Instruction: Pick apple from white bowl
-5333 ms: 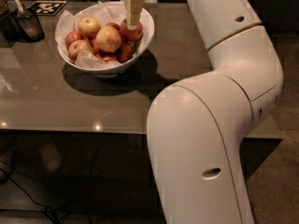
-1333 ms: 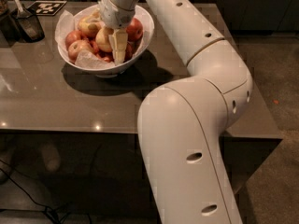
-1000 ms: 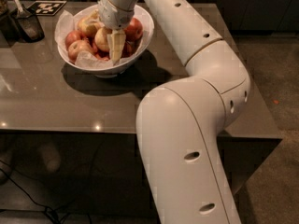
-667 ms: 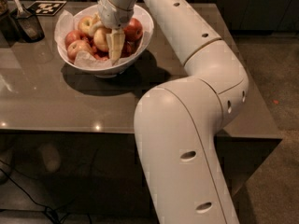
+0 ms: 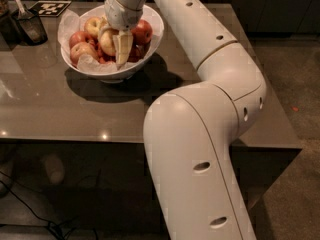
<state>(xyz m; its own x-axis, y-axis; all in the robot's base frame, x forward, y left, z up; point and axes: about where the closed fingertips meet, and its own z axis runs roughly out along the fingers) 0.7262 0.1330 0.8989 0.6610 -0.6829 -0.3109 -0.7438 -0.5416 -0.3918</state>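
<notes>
Apple (image 5: 106,41) partly behind hand (image 5: 121,51) in white bowl (image 5: 131,72)

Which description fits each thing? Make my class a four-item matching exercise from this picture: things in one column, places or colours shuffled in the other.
Things
1. gripper
2. apple
3. white bowl
4. dark cup

Descriptions
a. stands on the table, left of the bowl
b. pale yellow with a pink blush, right beside the gripper
c. down inside the bowl
d. lined with crumpled white paper

Pairs: 1-c, 2-b, 3-d, 4-a
</notes>
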